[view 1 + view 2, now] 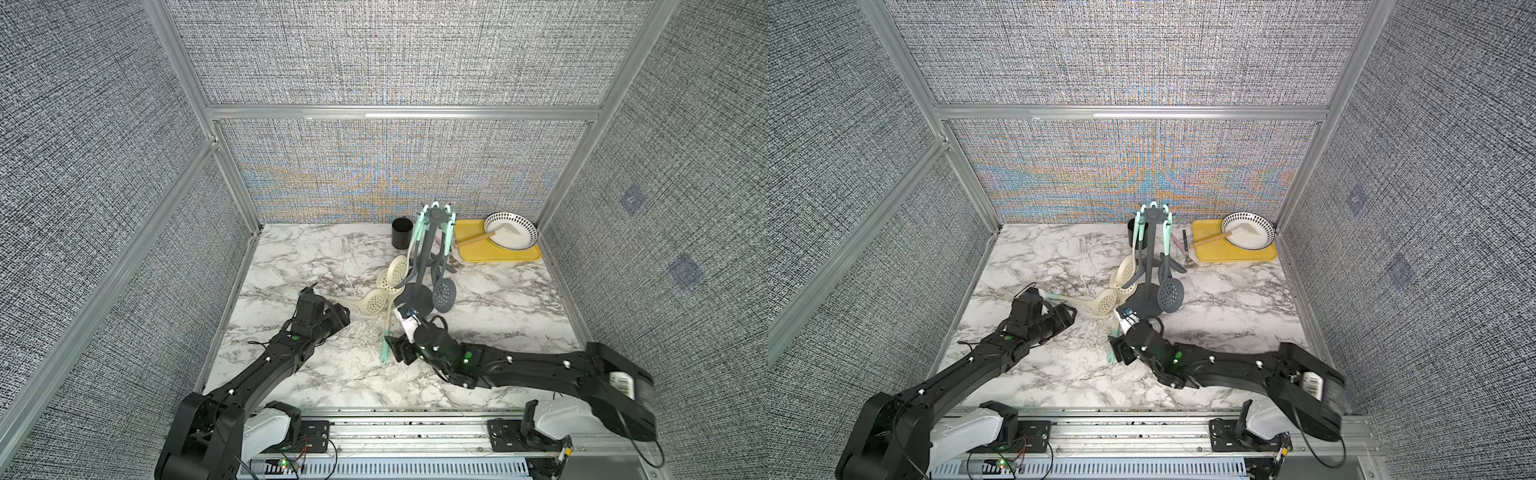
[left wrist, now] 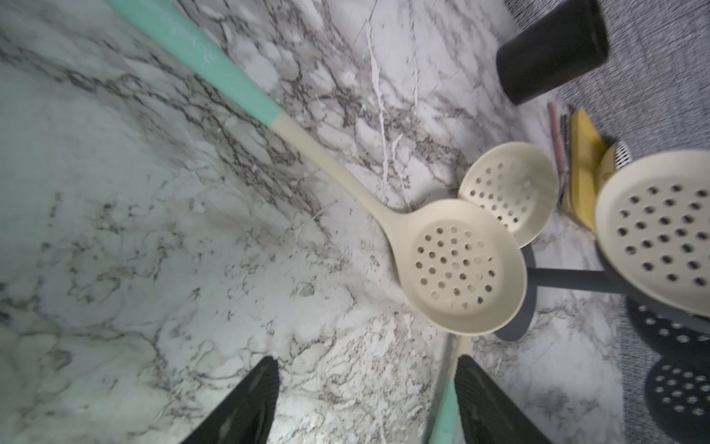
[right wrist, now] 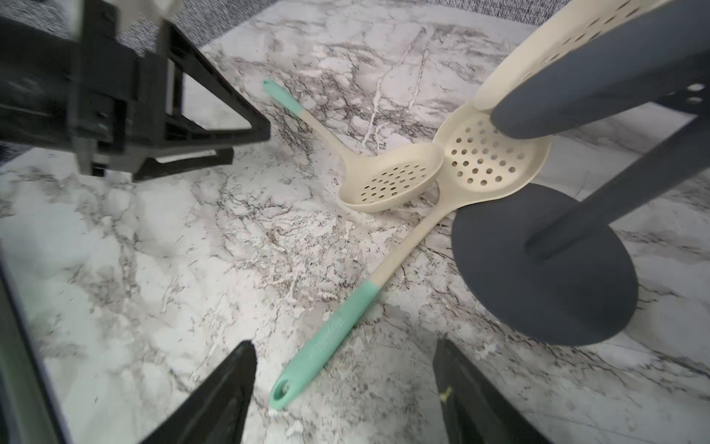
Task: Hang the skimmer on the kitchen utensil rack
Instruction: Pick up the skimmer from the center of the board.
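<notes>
Right wrist view: the right gripper (image 3: 349,396) hovers with its fingers spread wide and nothing in them, straddling the mint handle of a cream skimmer (image 3: 384,276). It lies flat on the marble table (image 3: 153,250), its bowl at the round base of the rack (image 3: 538,261) and rim to rim with a second skimmer (image 3: 392,180). The left gripper (image 1: 338,313) is likewise open and empty, near that second one's handle. The skimmer looks light, stiff and smooth. A pinch across the mint grip, a little short of the hanging hole (image 3: 282,390), would probably leave the hole free for a hook. Lying flat, it likely needs the fingertips brought right down to the marble. There is open table toward the robot. The rack's crown is crowded with hung utensils, the black cup (image 1: 402,232) and yellow tray (image 1: 498,253) stand behind it, and the arms are close together.
</notes>
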`<state>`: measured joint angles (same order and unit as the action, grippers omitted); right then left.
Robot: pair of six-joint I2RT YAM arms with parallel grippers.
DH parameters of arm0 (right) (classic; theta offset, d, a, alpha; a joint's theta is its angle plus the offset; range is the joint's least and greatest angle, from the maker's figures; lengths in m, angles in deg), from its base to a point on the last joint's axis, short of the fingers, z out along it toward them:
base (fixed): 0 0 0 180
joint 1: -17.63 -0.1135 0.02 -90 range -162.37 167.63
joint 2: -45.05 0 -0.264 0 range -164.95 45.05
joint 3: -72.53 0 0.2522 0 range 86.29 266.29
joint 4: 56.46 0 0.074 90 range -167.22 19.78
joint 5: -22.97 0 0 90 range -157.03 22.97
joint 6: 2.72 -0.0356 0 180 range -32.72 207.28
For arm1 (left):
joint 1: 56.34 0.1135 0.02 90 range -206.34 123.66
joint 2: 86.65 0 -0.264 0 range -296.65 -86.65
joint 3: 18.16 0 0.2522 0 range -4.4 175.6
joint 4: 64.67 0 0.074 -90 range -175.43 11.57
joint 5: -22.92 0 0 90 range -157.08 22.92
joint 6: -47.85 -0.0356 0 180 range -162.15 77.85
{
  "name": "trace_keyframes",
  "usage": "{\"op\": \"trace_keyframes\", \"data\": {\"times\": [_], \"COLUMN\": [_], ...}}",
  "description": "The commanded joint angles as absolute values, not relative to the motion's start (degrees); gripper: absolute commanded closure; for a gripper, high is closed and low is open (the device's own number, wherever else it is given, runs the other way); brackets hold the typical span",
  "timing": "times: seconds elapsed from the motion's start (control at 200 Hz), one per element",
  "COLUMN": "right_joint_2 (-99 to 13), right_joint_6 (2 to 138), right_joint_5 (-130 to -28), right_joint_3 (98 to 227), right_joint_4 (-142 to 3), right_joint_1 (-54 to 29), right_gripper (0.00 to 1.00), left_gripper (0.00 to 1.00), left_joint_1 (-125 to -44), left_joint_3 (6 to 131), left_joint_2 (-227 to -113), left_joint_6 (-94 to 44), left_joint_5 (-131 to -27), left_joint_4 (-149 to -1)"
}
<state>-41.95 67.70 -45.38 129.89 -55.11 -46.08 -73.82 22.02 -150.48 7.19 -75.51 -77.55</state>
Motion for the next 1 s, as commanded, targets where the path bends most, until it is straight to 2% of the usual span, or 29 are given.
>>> {"op": "trace_keyframes", "data": {"times": [0.0,0.21,0.641,0.761,0.996], "right_joint_2": [-49.11,-60.81,-70.16,-71.87,-72.76], "right_joint_6": [60.07,55.87,54.96,55.59,55.56], "right_joint_5": [-33.12,-29.52,-33.07,-33.87,-34.39], "right_joint_3": [137.29,150.54,159.24,161.32,161.35], "right_joint_4": [-59.96,-67.53,-69.14,-69.02,-67.86], "right_joint_1": [-46.36,-44.65,-40.0,-39.15,-38.55], "right_gripper": [0.25,0.25,0.25,0.35,0.7], "left_gripper": [0.26,0.26,0.28,0.3,0.31], "left_joint_1": [-70.75,-68.65,-68.52,-67.83,-65.03], "left_joint_3": [21.12,19.78,17.43,16.48,15.56], "left_joint_2": [-148.79,-146.28,-145.12,-143.96,-142.97], "left_joint_6": [8.22,6.83,5.97,6.86,6.98], "left_joint_5": [-81.91,-83.6,-83.12,-81.94,-82.61], "left_joint_4": [-74.22,-75.13,-75.88,-76.56,-77.11]}}
